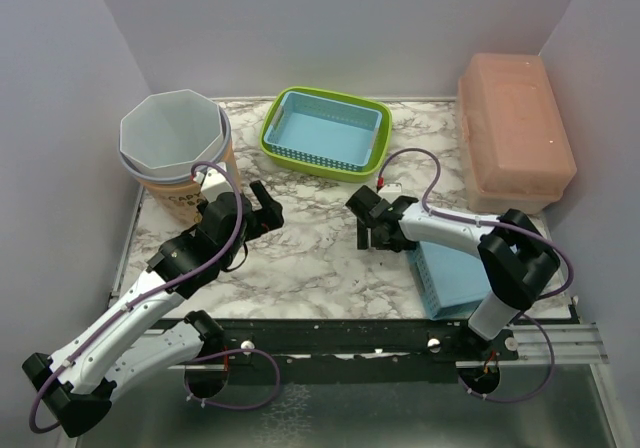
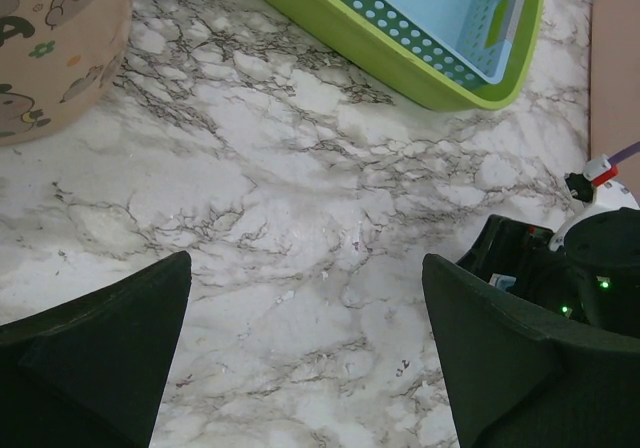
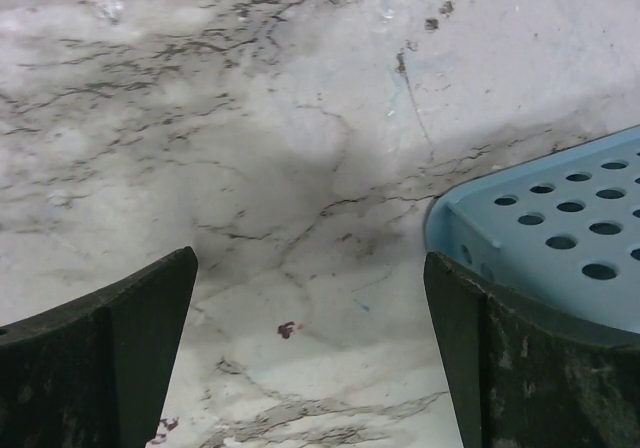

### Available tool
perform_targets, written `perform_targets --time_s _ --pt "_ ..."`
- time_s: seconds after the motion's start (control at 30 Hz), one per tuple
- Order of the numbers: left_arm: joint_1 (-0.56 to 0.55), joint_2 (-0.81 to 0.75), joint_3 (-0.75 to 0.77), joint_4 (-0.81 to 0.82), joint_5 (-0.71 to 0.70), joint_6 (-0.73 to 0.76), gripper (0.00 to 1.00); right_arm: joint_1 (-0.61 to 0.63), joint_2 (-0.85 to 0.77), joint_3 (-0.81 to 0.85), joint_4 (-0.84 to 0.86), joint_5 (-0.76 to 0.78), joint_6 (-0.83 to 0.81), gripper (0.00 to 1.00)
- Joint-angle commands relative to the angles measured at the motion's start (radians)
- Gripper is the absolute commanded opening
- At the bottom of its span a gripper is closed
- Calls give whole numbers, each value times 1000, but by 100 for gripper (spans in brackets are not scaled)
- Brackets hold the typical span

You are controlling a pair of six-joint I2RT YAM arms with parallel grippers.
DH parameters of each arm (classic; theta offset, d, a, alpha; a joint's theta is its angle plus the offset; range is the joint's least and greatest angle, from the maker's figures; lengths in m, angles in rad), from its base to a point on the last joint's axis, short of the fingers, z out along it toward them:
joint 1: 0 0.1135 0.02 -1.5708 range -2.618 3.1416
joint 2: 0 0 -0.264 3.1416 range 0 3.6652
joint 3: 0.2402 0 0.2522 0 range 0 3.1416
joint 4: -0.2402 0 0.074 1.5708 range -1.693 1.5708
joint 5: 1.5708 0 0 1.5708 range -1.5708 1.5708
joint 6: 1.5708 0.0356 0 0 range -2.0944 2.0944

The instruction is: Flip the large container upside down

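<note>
The large pink container [image 1: 515,128] was seen at the far right corner of the marble table [image 1: 310,248], close against the right wall [image 1: 600,88]. A closed flat face was turned upward and a wider lip ran along its lower edge. Whether its open side lay beneath could not be made out. In the left wrist view only a pink sliver of it was caught at the right border.

A blue perforated tray [image 1: 450,278] was largely covered by the right arm, so only one rounded corner was shown in the right wrist view. The tan printed bucket [image 1: 175,138] was cut off by the top left corner of the left wrist view. The lower part of the blue basket [image 1: 330,128] was concealed by the green basket [image 1: 275,133] in which it was nested.

The left gripper [image 1: 266,208] was held released, its jaws spread wide over bare marble, with nothing between them. The right gripper [image 1: 363,220] was likewise spread wide and empty, one finger just beside the tray's corner.

Open marble was left between the two grippers and in front of the green basket. The pink container was well apart from both grippers, and little room was left between it and the right wall.
</note>
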Motion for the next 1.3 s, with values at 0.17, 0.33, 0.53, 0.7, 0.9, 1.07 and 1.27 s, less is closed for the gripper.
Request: perform_targets --time_s 0.17,0.33,0.53,0.7,0.9,1.07,1.27 --pt "2 27 -3 41 41 6 99 -118 5 -21 88 -70 -84 100" --pt "3 32 -4 47 48 5 99 -182 -4 -24 125 -105 -96 100" --pt "2 14 -10 47 51 -3 99 -269 -32 -48 120 -119 -135 100" --pt "2 4 -25 47 52 -16 99 -325 -66 -61 98 -112 -133 100" --pt "2 18 -19 56 65 0 99 -358 -89 -68 115 -146 -159 100" --pt "2 27 -11 56 70 12 99 -358 -144 -58 68 -142 -193 100" --pt "2 29 -25 71 69 1 99 -343 -291 -125 95 -341 -211 100"
